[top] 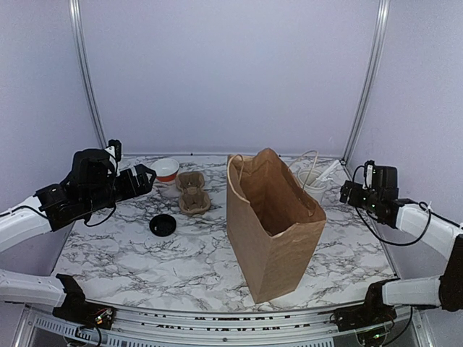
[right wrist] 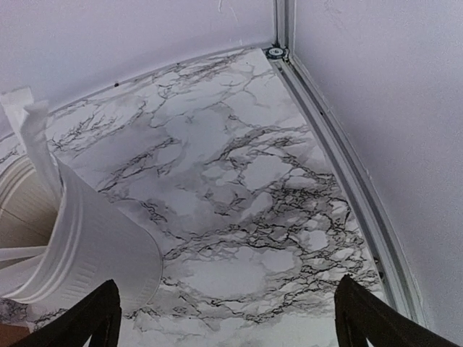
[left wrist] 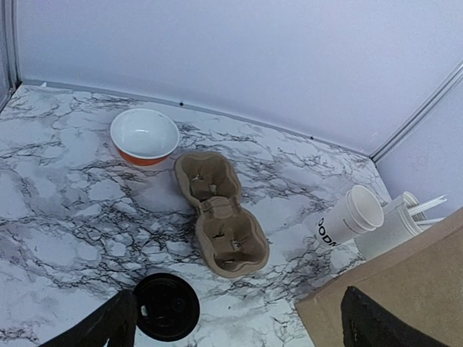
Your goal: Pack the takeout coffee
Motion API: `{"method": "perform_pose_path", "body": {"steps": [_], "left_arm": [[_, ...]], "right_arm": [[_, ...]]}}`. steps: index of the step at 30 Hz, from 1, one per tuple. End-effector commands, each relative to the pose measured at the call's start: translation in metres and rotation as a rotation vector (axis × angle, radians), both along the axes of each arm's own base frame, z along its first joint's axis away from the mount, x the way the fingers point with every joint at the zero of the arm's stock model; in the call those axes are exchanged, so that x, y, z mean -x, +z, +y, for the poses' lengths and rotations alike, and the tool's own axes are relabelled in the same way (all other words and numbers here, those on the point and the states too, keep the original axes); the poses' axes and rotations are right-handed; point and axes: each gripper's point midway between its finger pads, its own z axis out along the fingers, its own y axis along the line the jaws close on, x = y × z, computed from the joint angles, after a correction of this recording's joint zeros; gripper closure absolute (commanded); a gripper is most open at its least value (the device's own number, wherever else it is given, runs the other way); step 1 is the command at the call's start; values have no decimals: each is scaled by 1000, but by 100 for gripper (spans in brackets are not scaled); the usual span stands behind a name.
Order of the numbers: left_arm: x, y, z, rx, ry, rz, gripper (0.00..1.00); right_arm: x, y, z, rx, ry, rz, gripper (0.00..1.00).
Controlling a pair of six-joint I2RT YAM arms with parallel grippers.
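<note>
Takeout coffee as a lidded cup cannot be made out in any view, and the top view does not show the bottom of the open brown paper bag point(top: 271, 224). A black lid point(top: 163, 225) lies alone on the bench point(top: 145, 260) left of the bag. Farther back on the bag's left lie a pulp two-cup carrier point(top: 193, 193) and then an orange bowl point(top: 166, 169).

Only the left wrist view shows a lidless white cup with black lettering point(left wrist: 347, 220) behind the bag, beside a ribbed frosted tumbler point(right wrist: 87, 246). The right wrist view shows that tumbler close up, with white sticks in it.

The left fingers point(left wrist: 101, 329) are spread wide over the lid, and the right fingers point(right wrist: 376, 318) are spread wide near the tumbler. Neither pair touches anything.
</note>
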Motion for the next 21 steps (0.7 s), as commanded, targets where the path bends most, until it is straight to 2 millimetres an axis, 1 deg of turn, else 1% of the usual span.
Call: {"method": "perform_pose_path", "body": {"steps": [1,7,8,10,11,13,15,16,17,19,21], "left_arm": [[-7,-8,36,-8,103,-11,1],[-13,-32,87,-36,245,-13,1],[-14,-32,95,-42,274,-28,1],[-16,-34,110,-49,330,-57,1],[-17,-36,118,-55,366,-64,1],[-20,-42,132,-48,418,-76,1],[-24,-47,144,-45,466,-94,1],[-25,-50,150,-52,491,-101,1],[-28,-47,155,-61,511,-126,1],[-32,-47,162,-122,532,-146,1],[-38,-46,172,-226,570,-144,1]], "right_arm": [[-18,9,-22,60,-96,-168,0],[-14,-5,-46,200,-186,-294,0],[-15,-3,-49,209,-194,-327,0],[-16,-14,-55,232,-203,-336,0],[-17,-15,-56,244,-203,-358,0],[-18,-19,-54,272,-182,-390,0],[-24,-20,-49,268,-153,-388,0],[-24,-16,-47,262,-144,-421,0],[-23,-12,-46,263,-140,-460,0],[-22,-12,-43,275,-120,-505,0],[-26,-18,-28,287,-39,-496,0]]}}
